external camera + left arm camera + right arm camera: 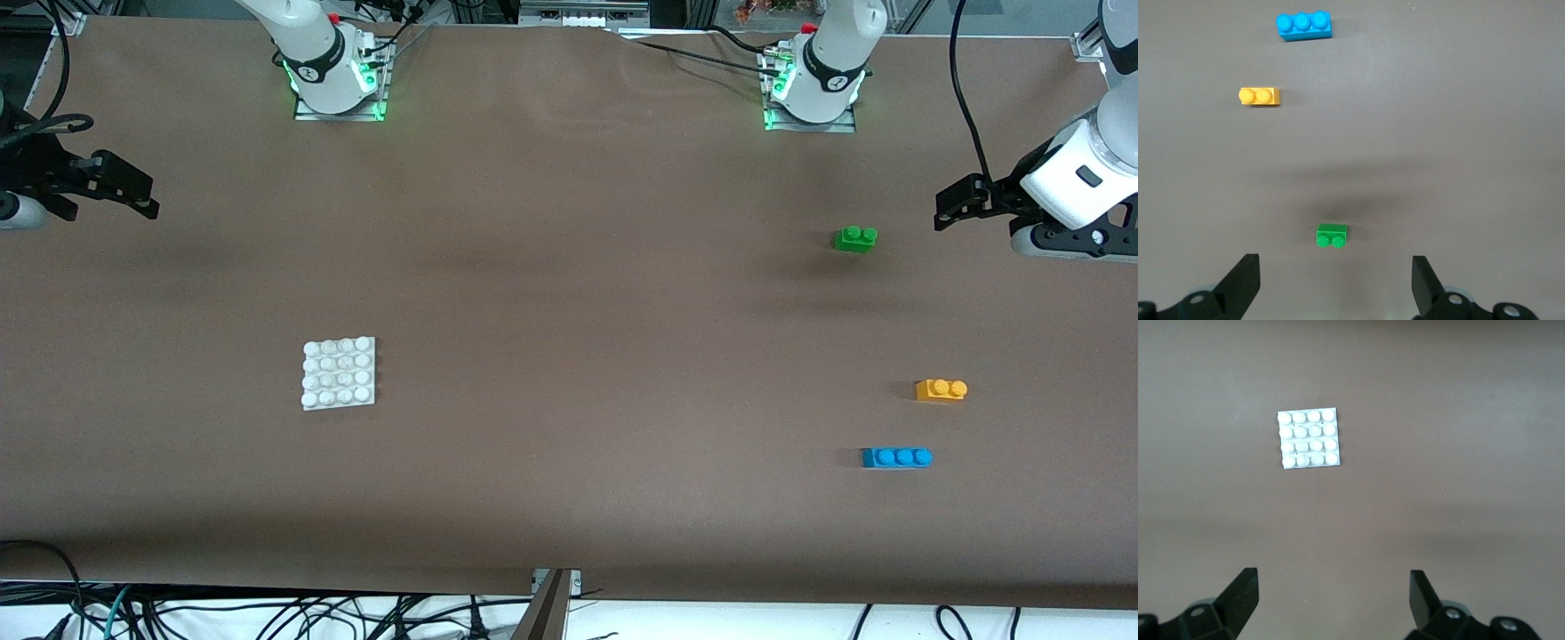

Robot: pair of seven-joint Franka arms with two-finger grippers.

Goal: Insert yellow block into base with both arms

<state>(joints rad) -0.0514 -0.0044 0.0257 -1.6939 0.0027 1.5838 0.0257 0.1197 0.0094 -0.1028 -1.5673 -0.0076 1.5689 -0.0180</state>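
Stage: opening of the task, as judged from the layout; nothing is gripped, and the yellow block [941, 389] lies well apart from the base [339, 373].
Landmark: the base, a flat white studded plate, lies on the brown table [569, 302] toward the right arm's end; all places below are given from it.
Yellow block: on the table, well away from the base toward the left arm's end, about as near to the front camera as the base; it lies flat with its two studs up.
Other bricks: a green brick [855, 238] lies toward the same end as the yellow block but farther from the front camera than the base; a blue brick [896, 457] lies nearer to that camera than the base, just beside the yellow block.
Left gripper [956, 209]: up in the air well away from the base, over the left arm's end of the table; jaws spread wide and holding nothing. Its wrist view shows the green brick closest to it, with the yellow and blue ones past it.
Right gripper [124, 196]: up over the table edge at the right arm's end, the base lying within its wrist view; jaws likewise spread wide and empty.
Next move, judged: the left arm should pass over the green brick, descend on the yellow block and close across its narrow sides; the right arm should come down to steady the base.
Caution, judged: the blue brick's closeness to the yellow block leaves little room for a finger on that side.
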